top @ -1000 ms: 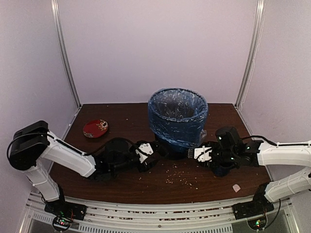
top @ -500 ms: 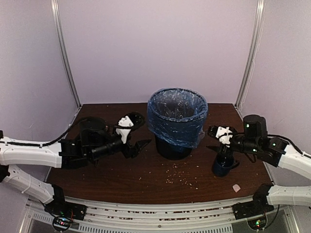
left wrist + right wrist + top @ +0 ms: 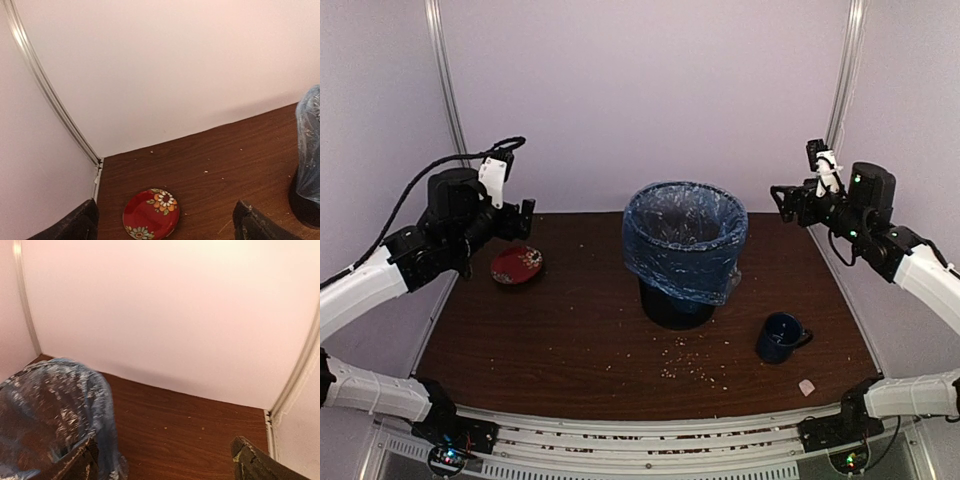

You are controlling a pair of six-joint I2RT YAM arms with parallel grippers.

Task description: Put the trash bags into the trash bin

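Trash bag point(image 3: 685, 240) lined bin point(image 3: 672, 308), draped over rim. Left gripper point(image 3: 510, 192), right gripper point(image 3: 802, 180) aloft at sides, jaws wide apart, empty.

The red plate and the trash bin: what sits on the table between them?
Only bare brown tabletop with a few tiny crumbs lies between the red plate and the trash bin, as the top and left wrist views show.

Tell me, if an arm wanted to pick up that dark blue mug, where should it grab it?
Probably the mug wall at its rim, coming straight down from above. It stands upright with its mouth open, so one finger could slip inside and one outside. Pick the side away from the handle, which sticks out to the right in the overhead view.
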